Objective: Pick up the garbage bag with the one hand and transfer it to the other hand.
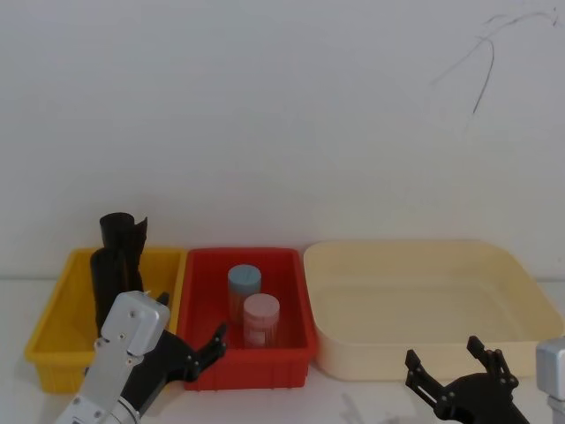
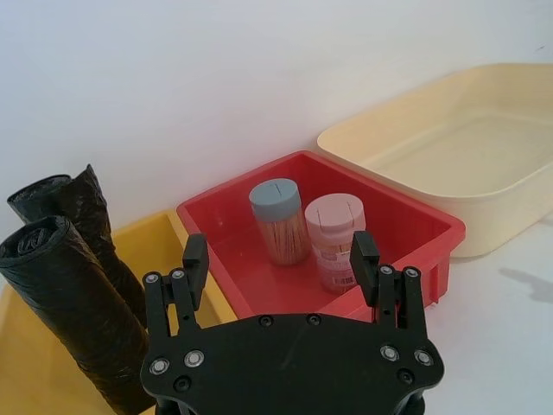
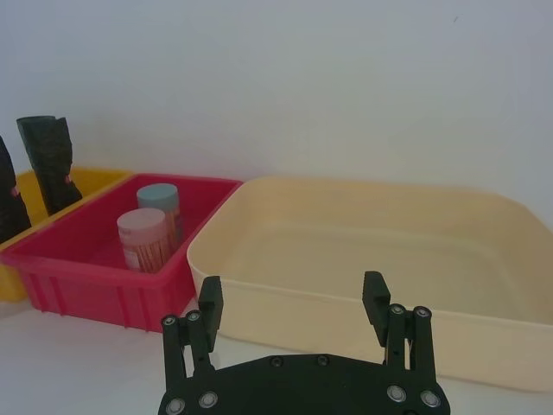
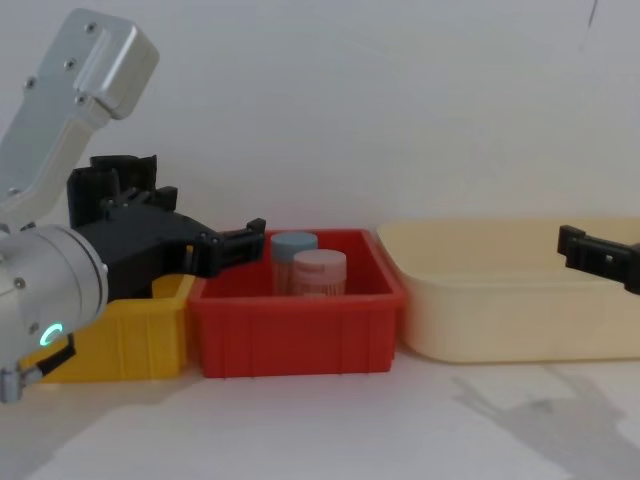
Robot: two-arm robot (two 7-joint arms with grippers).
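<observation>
the garbage bag (image 2: 78, 311) stands upright in the yellow bin (image 2: 186, 238), which sits just left of the red bin (image 2: 415, 225). nothing is touching the bag. a slimmer black roll (image 2: 82, 203) with a ragged top stands right behind it, so close that the two seem to touch.

the left gripper (image 2: 279, 255) hangs by the red bin's front left corner. its fingers are spread wide, hold nothing, and point across the red bin rather than at the bag. the right gripper (image 3: 292, 294) waits well to the right of the red bin, in front of the cream tray (image 3: 484, 216). it is also wide open and empty.

the worst slip from here, i'd say, is closing on the wrong roll, since they look alike and crowd together. swinging left toward the bag, a finger could clip the wall between the red and yellow bins. it could also nudge the two jars (image 2: 307, 229) standing together in the red bin. a push near the bag's top would likely topple it against its neighbour.

the bag is glossy, wrinkled film wound into a fat cylinder with a rounded top. i'd guess it is slippery and a little soft, so a light pinch may let it slide, most likely at the handover. the bins and tray are hard moulded plastic with thick rims. the jars are clear, with flat blue and pink lids.
</observation>
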